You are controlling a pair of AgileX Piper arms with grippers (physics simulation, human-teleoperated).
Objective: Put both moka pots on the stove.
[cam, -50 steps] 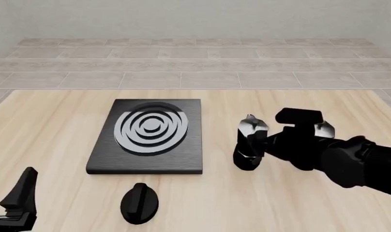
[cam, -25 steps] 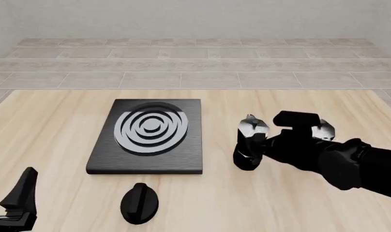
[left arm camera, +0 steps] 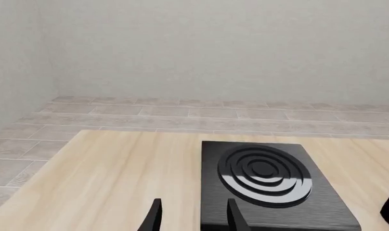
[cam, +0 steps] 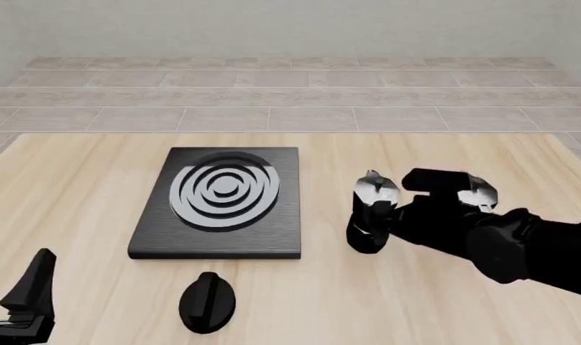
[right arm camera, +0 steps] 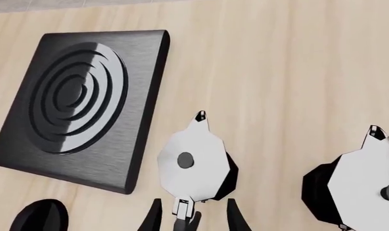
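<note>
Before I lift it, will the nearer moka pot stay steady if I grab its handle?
Probably rigid. The moka pot is tall and narrow, so it may tip if nudged. A hold on the side handle, between the right end effector fingers, sits off-centre, so it may swing.

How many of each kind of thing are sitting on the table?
Moka pots: 2 (near pot, far pot)
Stove: 1
Black teardrop knob: 1
Total: 4
</note>
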